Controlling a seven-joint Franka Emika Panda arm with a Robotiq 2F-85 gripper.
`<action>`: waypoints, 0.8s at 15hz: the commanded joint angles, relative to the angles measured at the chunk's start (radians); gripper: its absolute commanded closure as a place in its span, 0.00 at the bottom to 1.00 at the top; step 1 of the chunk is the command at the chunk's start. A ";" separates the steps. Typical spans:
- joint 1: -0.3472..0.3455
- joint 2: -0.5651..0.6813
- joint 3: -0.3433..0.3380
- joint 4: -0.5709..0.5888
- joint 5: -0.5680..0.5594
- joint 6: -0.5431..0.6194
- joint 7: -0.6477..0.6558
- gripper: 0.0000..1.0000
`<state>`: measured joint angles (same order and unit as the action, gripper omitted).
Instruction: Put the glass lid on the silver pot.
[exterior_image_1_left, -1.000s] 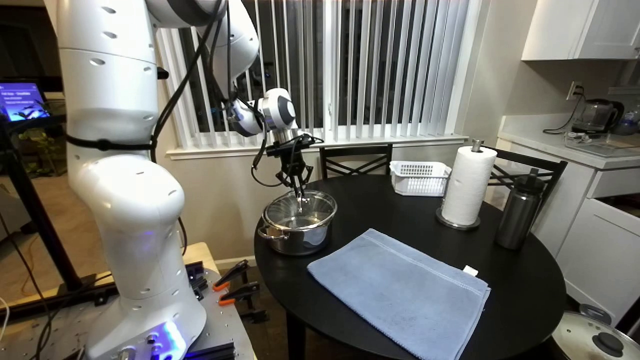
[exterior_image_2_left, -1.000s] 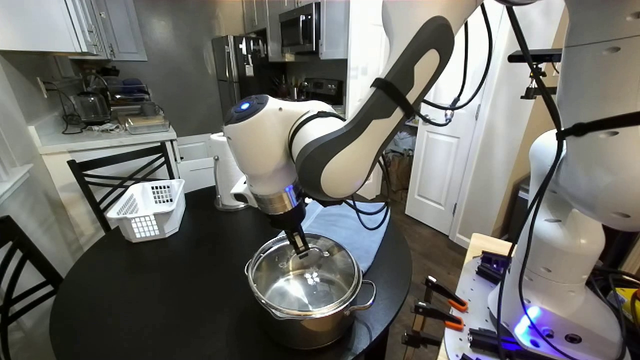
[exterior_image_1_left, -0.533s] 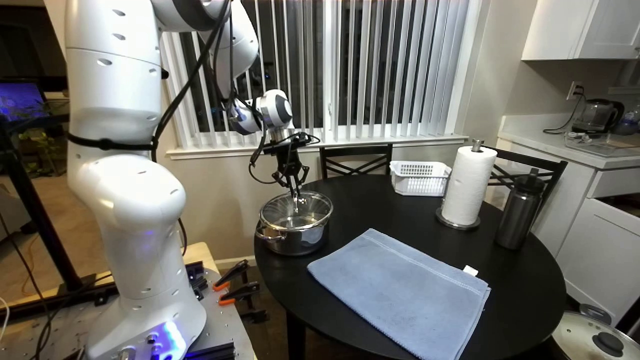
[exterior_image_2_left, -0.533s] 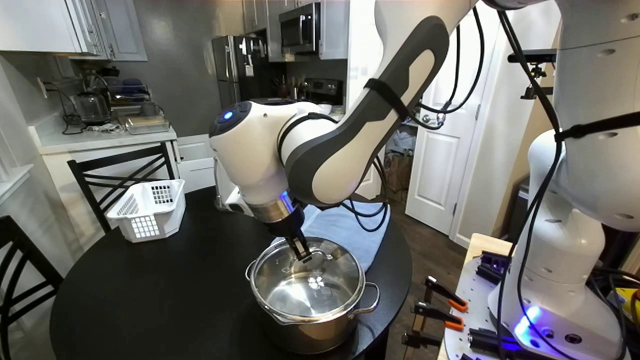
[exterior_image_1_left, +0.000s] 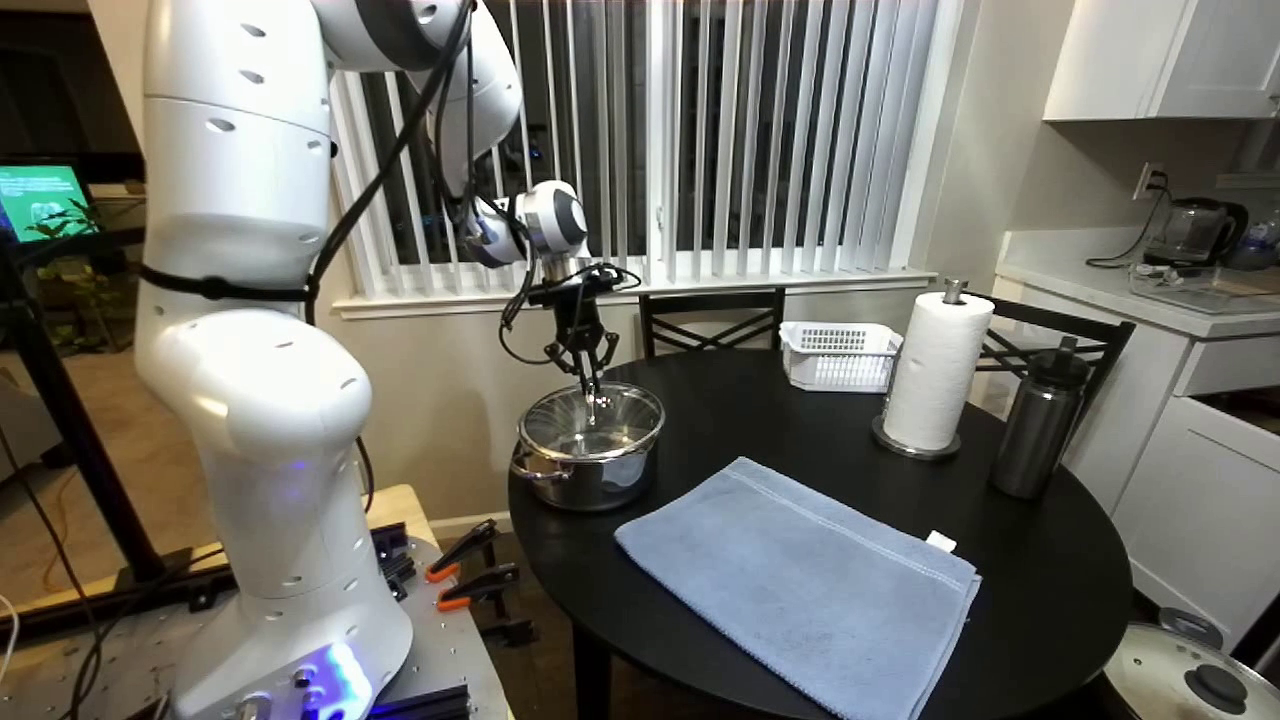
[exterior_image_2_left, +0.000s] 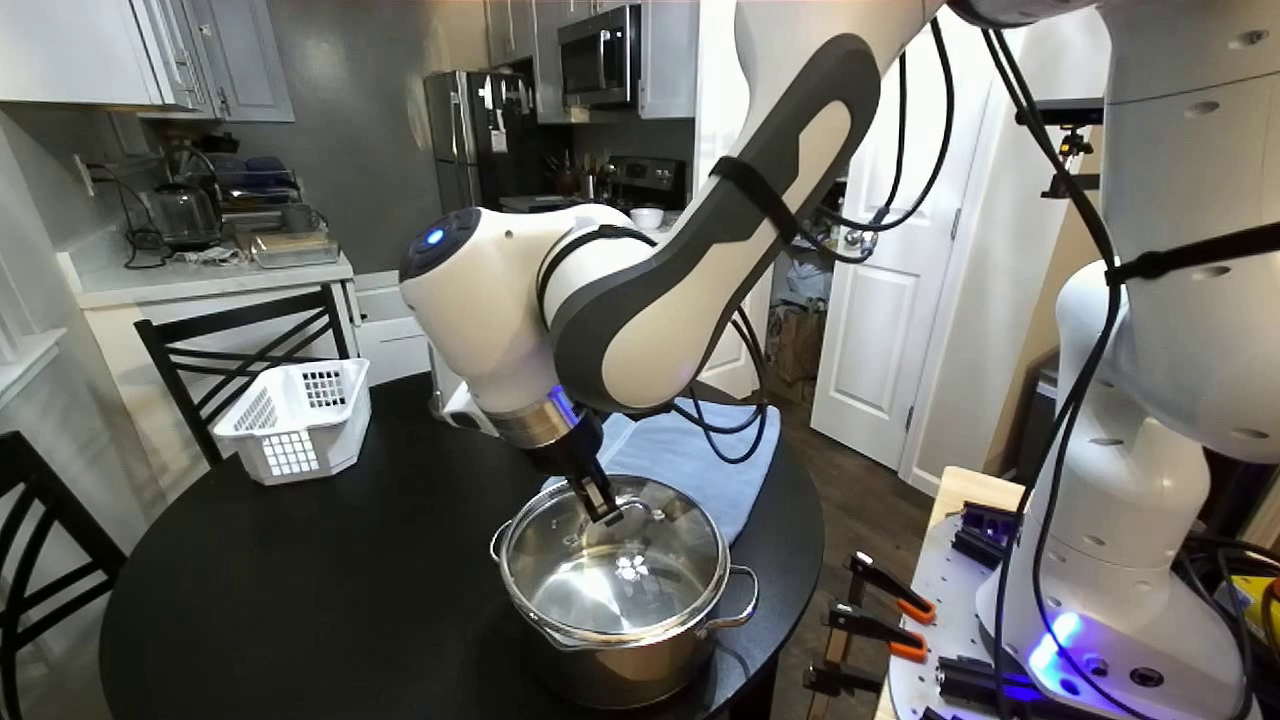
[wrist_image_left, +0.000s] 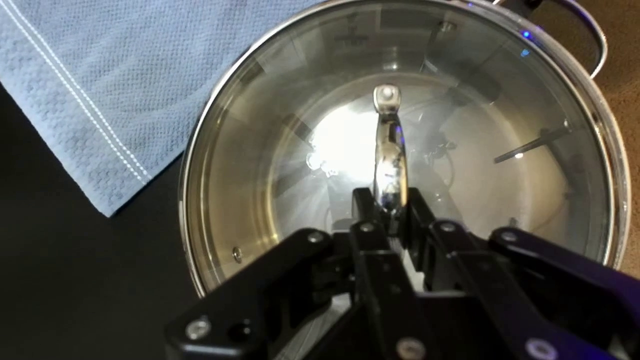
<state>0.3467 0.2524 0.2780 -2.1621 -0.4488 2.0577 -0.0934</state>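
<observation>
The glass lid (exterior_image_1_left: 560, 428) is a clear disc with a metal rim and a silver arched handle. It lies over the mouth of the silver pot (exterior_image_1_left: 605, 485) and looks about level in both exterior views (exterior_image_2_left: 560, 570). The pot (exterior_image_2_left: 625, 670) stands near the edge of the black table, with side loop handles. My gripper (exterior_image_1_left: 591, 386) is above the lid's middle, pointing down. In the wrist view my fingers (wrist_image_left: 387, 205) are closed on both sides of the lid's handle (wrist_image_left: 390, 145). The fingertips hide part of the handle.
A blue-grey cloth (exterior_image_1_left: 810, 580) lies beside the pot on the black table (exterior_image_2_left: 330, 600). A white basket (exterior_image_1_left: 840, 360), a paper towel roll (exterior_image_1_left: 935, 375) and a dark metal bottle (exterior_image_1_left: 1040, 425) stand farther along. Another lid with a dark knob (exterior_image_1_left: 1215, 688) is below the table edge.
My gripper and the lid have moved slightly towards the robot base, and the pot has shifted slightly with them. In the last half second only the arm's upper links moved a little.
</observation>
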 joint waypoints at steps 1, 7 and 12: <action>0.003 0.009 0.003 0.047 0.021 -0.056 -0.007 0.96; 0.023 0.036 -0.006 0.107 -0.004 -0.137 0.049 0.96; 0.039 0.077 -0.015 0.148 -0.007 -0.236 0.115 0.96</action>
<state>0.3708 0.3145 0.2700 -2.0533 -0.4459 1.9066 -0.0105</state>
